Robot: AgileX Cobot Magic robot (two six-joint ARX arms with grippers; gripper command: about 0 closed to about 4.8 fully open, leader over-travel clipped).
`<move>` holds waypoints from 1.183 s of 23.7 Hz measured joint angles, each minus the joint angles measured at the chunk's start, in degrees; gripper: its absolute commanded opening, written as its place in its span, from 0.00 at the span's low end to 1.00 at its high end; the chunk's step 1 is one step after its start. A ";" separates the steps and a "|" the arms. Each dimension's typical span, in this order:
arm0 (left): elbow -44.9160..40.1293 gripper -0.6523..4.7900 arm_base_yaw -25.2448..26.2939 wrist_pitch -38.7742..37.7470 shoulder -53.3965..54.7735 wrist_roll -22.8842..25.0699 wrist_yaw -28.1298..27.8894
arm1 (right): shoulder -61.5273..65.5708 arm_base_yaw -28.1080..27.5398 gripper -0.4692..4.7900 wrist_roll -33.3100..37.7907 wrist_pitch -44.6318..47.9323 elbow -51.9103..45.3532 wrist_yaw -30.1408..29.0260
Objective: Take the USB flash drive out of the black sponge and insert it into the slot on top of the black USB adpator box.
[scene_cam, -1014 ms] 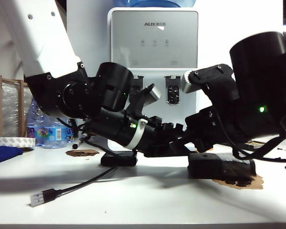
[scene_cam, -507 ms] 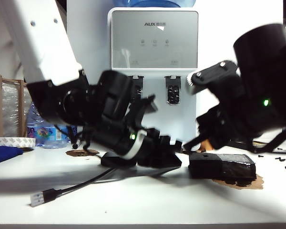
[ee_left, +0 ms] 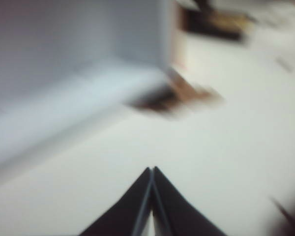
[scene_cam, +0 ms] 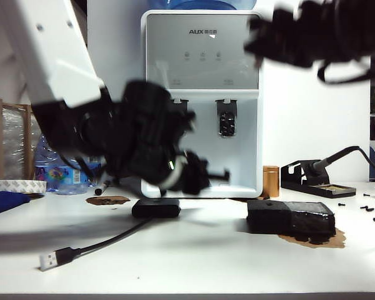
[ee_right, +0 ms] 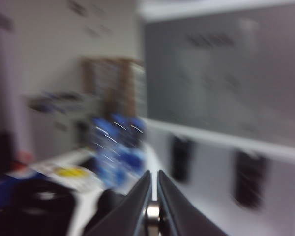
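While raised high, right tool (ee_right: 153, 196) pinches USB flash drive (ee_right: 152, 213) | left tool (ee_left: 151, 172) pressed together, low.

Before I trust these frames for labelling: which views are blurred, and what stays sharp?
Exterior view: both arms smear, while the black sponge and black USB adpator box stay sharp. Left wrist view: everything soft beyond the left gripper. Right wrist view: heavily motion-blurred around the right gripper.

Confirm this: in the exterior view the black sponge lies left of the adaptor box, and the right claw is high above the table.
Wrong side: the exterior view shows the black sponge right of the adaptor box. The right claw is indeed high above the table.
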 measured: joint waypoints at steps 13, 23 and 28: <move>0.09 0.11 2.91 -29.53 -29.75 6.40 -3.10 | -7.74 -12.37 0.09 25.51 -14.69 13.55 -59.87; -3.06 0.11 17.31 -51.49 -38.45 12.04 13.25 | -3.37 -9.94 0.09 18.95 -15.50 17.38 -44.59; -6.54 0.11 25.86 -52.74 -38.53 21.70 24.59 | 9.94 -2.67 0.09 12.41 -15.37 26.45 -55.74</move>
